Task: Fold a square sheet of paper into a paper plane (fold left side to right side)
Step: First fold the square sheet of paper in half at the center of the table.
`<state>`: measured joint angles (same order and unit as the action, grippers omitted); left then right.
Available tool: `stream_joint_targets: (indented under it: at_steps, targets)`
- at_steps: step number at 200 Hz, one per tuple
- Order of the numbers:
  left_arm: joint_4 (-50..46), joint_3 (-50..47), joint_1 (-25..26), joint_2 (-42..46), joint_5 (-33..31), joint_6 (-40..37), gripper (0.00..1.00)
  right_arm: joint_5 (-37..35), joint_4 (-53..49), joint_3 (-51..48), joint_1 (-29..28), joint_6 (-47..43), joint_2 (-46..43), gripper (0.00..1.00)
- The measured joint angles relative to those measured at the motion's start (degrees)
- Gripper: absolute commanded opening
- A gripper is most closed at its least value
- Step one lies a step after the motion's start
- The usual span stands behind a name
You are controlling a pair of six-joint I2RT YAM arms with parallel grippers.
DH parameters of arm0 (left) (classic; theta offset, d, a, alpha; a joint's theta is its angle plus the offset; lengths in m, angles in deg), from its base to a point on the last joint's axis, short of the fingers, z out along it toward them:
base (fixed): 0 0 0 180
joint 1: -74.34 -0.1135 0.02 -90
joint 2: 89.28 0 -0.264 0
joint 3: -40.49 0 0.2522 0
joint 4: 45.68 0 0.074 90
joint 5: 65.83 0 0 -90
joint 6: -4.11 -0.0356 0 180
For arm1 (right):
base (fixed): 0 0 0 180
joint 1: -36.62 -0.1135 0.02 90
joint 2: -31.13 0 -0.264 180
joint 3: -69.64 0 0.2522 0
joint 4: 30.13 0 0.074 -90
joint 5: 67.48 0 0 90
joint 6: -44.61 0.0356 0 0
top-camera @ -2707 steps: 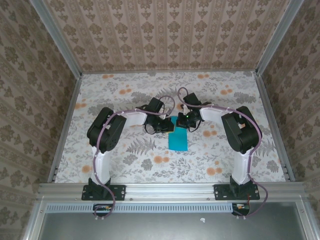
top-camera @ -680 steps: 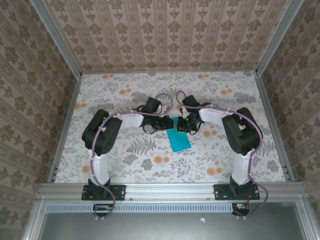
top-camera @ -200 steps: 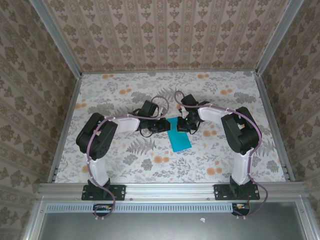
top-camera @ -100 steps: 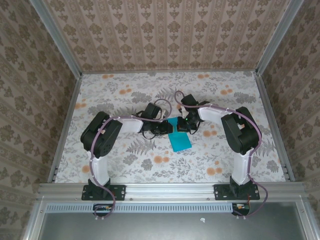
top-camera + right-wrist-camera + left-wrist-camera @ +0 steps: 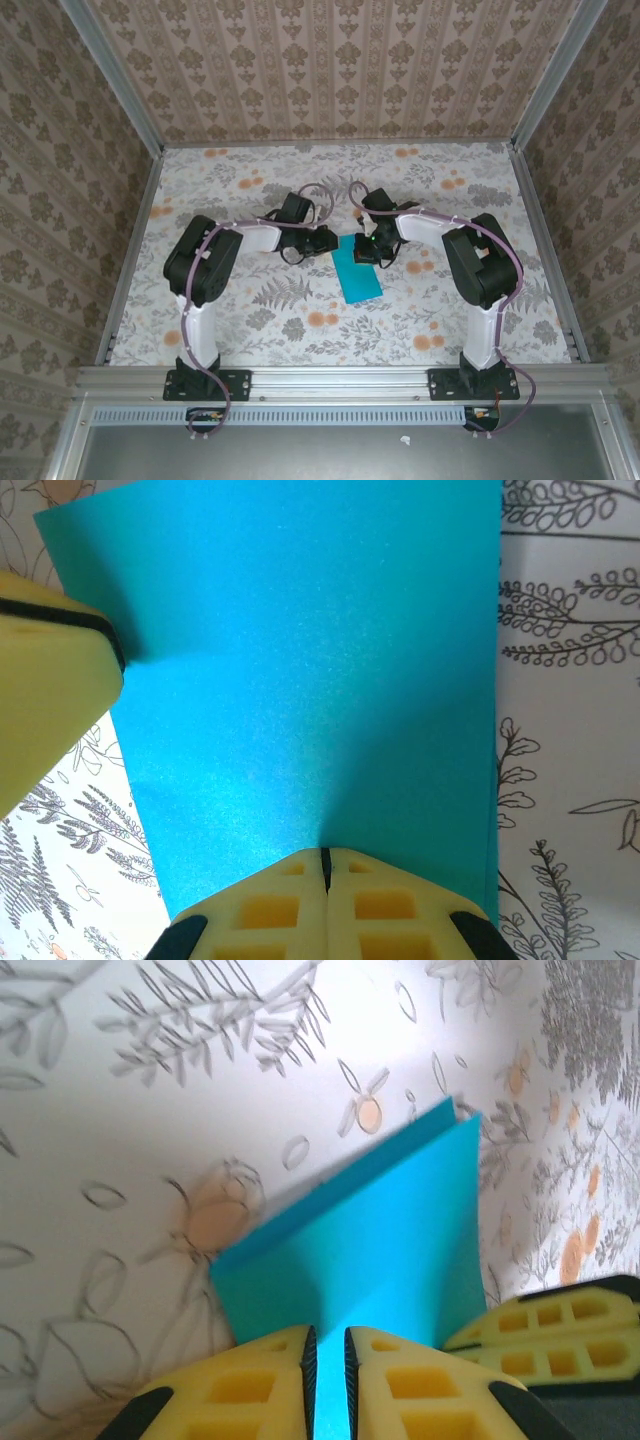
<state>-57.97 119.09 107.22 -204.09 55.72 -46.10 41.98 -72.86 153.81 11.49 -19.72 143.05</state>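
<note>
The square sheet of paper (image 5: 360, 276), already doubled into a rectangle, is lying just ahead of both grippers. The left gripper (image 5: 326, 1335) is by its edge, holding nothing, with a narrow slit between the jaws. The right gripper (image 5: 324, 858), fully closed, is over the sheet's face; whether it is pinching, I cannot tell. The half fold seems to be getting squared up, and next the crease needs pressing flat. On the floral surface (image 5: 250, 320), only the crowded grippers are hampering each other.
</note>
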Motion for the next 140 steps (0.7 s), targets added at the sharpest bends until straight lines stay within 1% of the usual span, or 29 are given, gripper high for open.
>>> stream_joint_targets:
  at_steps: [28, 42, 66, 97, 118, 140]
  targets:
    - [-0.4, 1.0, -0.5, -0.6, 0.4, -0.4, 0.18, 0.0, 0.1, -0.1, 0.0, 0.3, 0.0, 0.01]
    - [-0.4, 1.0, -0.8, -0.6, 0.3, -0.8, 0.21, 0.2, 0.9, -0.8, 0.0, 1.4, -0.3, 0.01]
    - [-1.4, 1.0, -1.2, 0.5, -0.5, -2.2, 0.25, 0.5, 4.9, -4.0, 0.1, 4.8, -2.0, 0.01]
    - [-2.4, -1.0, -1.3, 5.2, -1.7, -3.2, 0.26, 0.7, 11.2, -8.8, 0.1, 10.3, -4.6, 0.03]
    - [-2.5, -1.6, -0.4, 7.6, -1.6, -3.4, 0.26, 0.9, 13.7, -10.3, 0.1, 12.3, -5.4, 0.03]
    - [-2.4, -1.5, 1.8, 7.4, -1.6, -3.4, 0.26, 0.9, 13.9, -10.3, 0.1, 12.5, -5.4, 0.04]
